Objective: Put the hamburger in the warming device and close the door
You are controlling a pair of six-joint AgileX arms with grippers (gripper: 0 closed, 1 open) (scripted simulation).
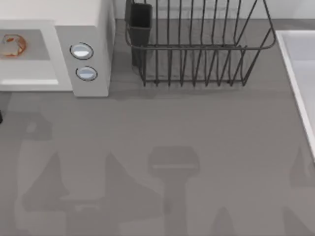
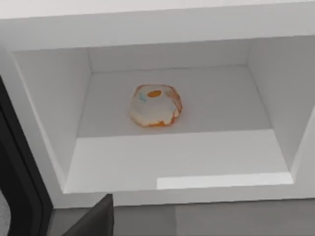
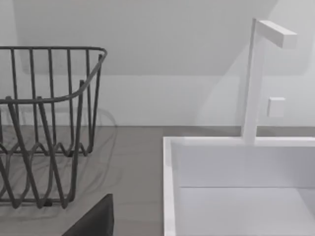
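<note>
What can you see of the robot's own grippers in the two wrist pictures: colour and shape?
Little: in each wrist view a dark grey, nearly black, flat-sided wedge with a slanted top edge rises from the lower border, part of the left gripper and the right gripper. No cables or markings visible.

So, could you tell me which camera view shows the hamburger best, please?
The left wrist view: the hamburger sits whole and central on the floor of the open microwave. The top view catches it small at the left edge.

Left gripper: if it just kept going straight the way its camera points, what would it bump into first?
Most likely the hamburger, sitting on the floor of the open microwave straight ahead. Nothing stands between them as far as the left wrist view shows, though depth is hard to judge.
</note>
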